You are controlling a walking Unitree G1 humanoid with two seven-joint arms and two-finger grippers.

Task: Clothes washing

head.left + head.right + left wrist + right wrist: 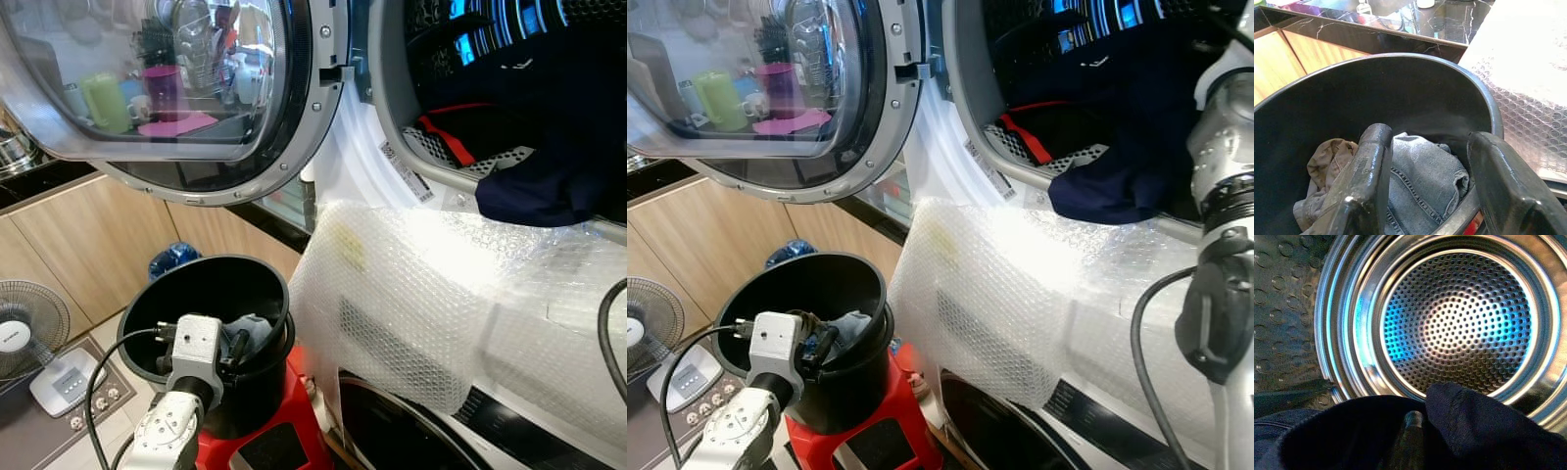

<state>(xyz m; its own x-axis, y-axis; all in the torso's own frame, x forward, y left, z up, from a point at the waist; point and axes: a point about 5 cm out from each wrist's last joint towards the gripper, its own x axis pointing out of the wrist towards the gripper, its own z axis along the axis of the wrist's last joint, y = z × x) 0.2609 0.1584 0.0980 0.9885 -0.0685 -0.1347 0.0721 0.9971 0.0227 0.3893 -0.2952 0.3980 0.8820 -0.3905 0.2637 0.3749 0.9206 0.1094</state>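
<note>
At the lower left of the frame a bucket (211, 294) stands on a stool (265, 441), with clothes (1415, 181) inside it. The machine door (176, 88) hangs at upper left. At upper right a garment (549, 191) lies over the drum opening's (431, 147) lip, above bubble wrap (421, 294).

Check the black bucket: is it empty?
No, the black bucket holds a blue denim garment and a tan cloth.

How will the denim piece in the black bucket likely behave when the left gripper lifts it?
The denim garment lies crumpled, so it will probably drape and unfold rather than hold shape. Its thick seams suggest some weight. The tan cloth lies against it and may drag along. The left gripper hangs open over it in the black bucket.
</note>
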